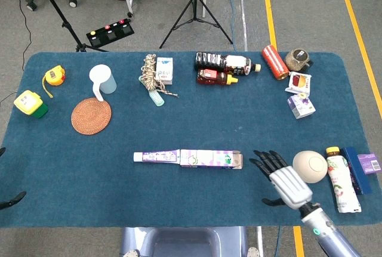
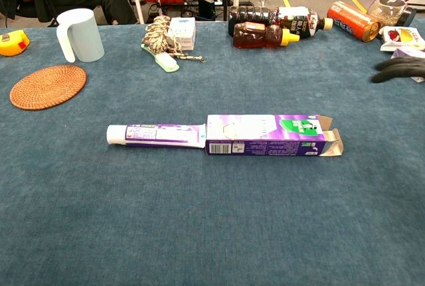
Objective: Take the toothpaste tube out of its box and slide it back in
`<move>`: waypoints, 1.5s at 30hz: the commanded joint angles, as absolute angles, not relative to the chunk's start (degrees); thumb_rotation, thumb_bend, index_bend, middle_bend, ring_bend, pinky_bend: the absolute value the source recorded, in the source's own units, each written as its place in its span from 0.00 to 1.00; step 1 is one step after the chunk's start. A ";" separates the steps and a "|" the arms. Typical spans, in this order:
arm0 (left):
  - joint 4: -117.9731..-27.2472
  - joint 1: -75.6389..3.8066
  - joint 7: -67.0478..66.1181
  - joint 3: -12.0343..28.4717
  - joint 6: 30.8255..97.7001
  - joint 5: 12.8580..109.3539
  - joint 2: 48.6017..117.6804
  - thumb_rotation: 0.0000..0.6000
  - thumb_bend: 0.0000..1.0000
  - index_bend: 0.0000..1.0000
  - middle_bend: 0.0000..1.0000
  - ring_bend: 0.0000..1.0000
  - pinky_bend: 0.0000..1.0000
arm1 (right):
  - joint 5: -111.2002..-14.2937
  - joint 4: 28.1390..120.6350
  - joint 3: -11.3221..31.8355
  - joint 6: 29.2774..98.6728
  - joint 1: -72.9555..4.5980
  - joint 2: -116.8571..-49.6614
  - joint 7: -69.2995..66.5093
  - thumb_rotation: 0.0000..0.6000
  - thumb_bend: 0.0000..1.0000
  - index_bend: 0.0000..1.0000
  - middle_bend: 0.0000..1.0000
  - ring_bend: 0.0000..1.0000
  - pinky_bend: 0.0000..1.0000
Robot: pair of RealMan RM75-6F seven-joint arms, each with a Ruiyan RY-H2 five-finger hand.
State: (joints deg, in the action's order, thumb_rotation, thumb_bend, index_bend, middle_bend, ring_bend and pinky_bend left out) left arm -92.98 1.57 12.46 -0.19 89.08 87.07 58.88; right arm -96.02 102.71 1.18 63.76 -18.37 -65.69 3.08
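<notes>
The purple-and-white toothpaste tube (image 1: 156,157) (image 2: 156,135) lies flat at mid-table with its cap pointing left. Its crimped tail meets the left end of the purple box (image 1: 212,159) (image 2: 265,136); how far it reaches inside is hidden. The box lies on its side, and the flaps at its right end (image 2: 332,142) stand open. My right hand (image 1: 285,180) hovers just right of the box, fingers spread and holding nothing. In the chest view its dark fingers (image 2: 398,68) show at the right edge. Only the fingertips of my left hand (image 1: 11,200) show at the table's left edge, apart and empty.
Right of my right hand lie a beige round object (image 1: 310,166), a small drink bottle (image 1: 339,176) and a blue box (image 1: 363,161). Along the back are two bottles (image 1: 225,68), a red can (image 1: 274,61), a jar (image 1: 298,59), snack packs (image 1: 300,97), a rope bundle (image 1: 152,73), a cup (image 1: 102,81) and a coaster (image 1: 91,115).
</notes>
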 commanded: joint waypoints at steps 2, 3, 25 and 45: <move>-92.88 1.59 12.73 -0.10 89.02 86.93 58.75 1.00 0.03 0.00 0.00 0.00 0.08 | -88.75 103.43 5.84 57.21 -24.12 -71.56 9.72 1.00 0.00 0.09 0.00 0.00 0.00; -92.86 1.59 12.76 -0.09 88.99 86.90 58.75 1.00 0.03 0.00 0.00 0.00 0.08 | -87.88 103.25 6.28 56.71 -24.63 -72.18 10.41 1.00 0.00 0.09 0.00 0.00 0.00; -93.37 -1.00 12.63 2.33 83.08 80.97 58.15 1.00 0.03 0.00 0.00 0.00 0.08 | -64.98 87.63 13.19 52.77 -39.08 -97.88 29.61 1.00 0.00 0.09 0.01 0.00 0.00; -92.75 -2.51 14.40 3.52 79.45 78.02 57.43 1.00 0.03 0.00 0.00 0.00 0.08 | -59.45 70.49 20.02 53.00 -47.27 -107.01 27.37 1.00 0.00 0.11 0.02 0.00 0.00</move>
State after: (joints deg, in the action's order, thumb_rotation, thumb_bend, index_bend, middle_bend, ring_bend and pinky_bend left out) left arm -92.75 -2.49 14.38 3.50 79.47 78.04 57.44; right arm -60.14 72.64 18.72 52.60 -46.11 -106.05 28.06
